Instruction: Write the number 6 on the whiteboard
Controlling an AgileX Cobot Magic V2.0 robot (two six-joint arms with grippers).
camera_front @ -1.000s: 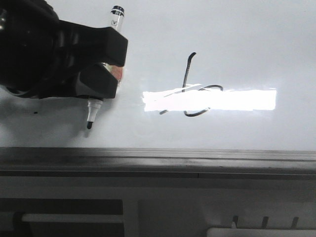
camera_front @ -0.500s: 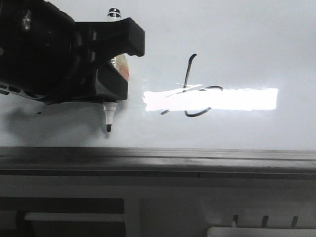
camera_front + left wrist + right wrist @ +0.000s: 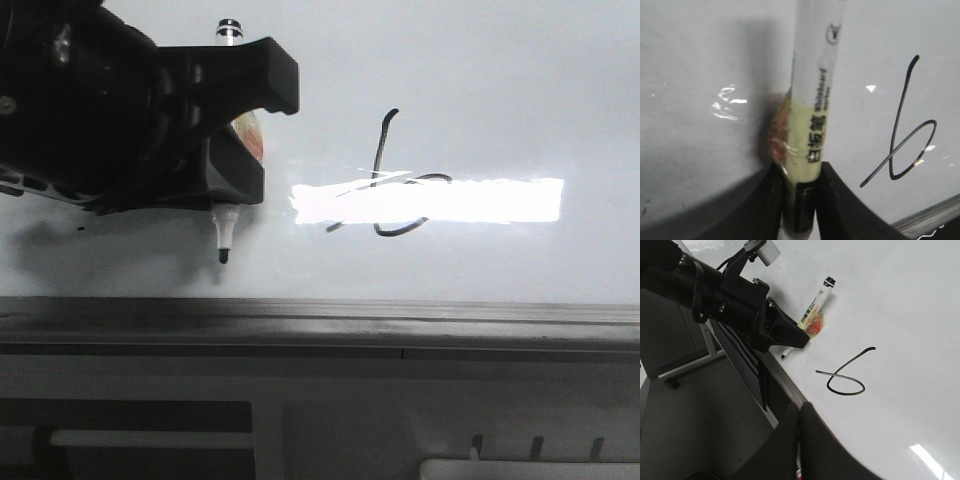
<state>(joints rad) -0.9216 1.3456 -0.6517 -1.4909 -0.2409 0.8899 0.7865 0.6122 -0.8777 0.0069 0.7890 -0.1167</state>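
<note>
Already drawn, the number 6 [image 3: 392,175] sits on the whiteboard [image 3: 480,80] right of centre: a thin black line with a tall, slightly curved stem and a wide flat loop, partly washed out in the front view by a bright band of glare [image 3: 430,202]. To its left, well apart from the drawing, the left gripper [image 3: 232,140] clamps a marker pen [image 3: 816,115] between its black fingers [image 3: 240,85], the white barrel wrapped in yellowish tape at the grip. The pen points toward the near edge of the board, its black tip [image 3: 223,256] just above the surface or touching it; I cannot tell which. A grey metal frame strip [image 3: 320,322] runs along the near edge. The right gripper [image 3: 801,440] hangs over that near edge, right of the 6, its dark fingers pressed together on nothing visible.
</note>
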